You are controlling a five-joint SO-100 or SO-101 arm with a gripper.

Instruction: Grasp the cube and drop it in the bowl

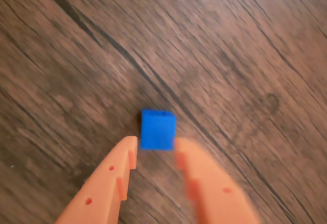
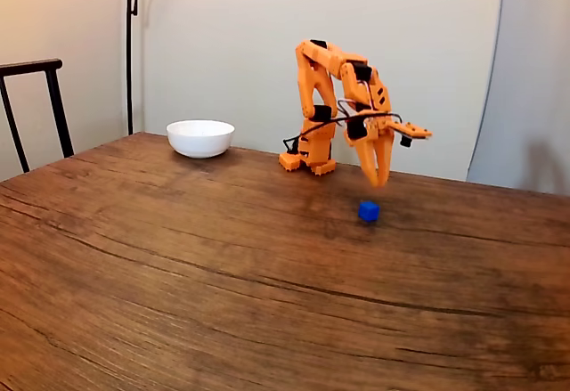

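Wrist view: two orange fingers of the gripper enter from the bottom edge, spread apart, the right one blurred; the blue cube sits on the dark wood-grain table just past the fingertips, about as wide as the gap between them, and whether the tips touch it cannot be told from here. Fixed view: the whole orange arm stands at the far edge of the table, bent over so that the gripper points down, its tips hanging above the cube and clear of it. This view alone gives the white bowl, resting on the table well to the left of the cube and arm, near the far edge. Also listed here: a dark chair back at the left edge, a thin black lamp pole against the pale wall, and black cables looped along the arm.
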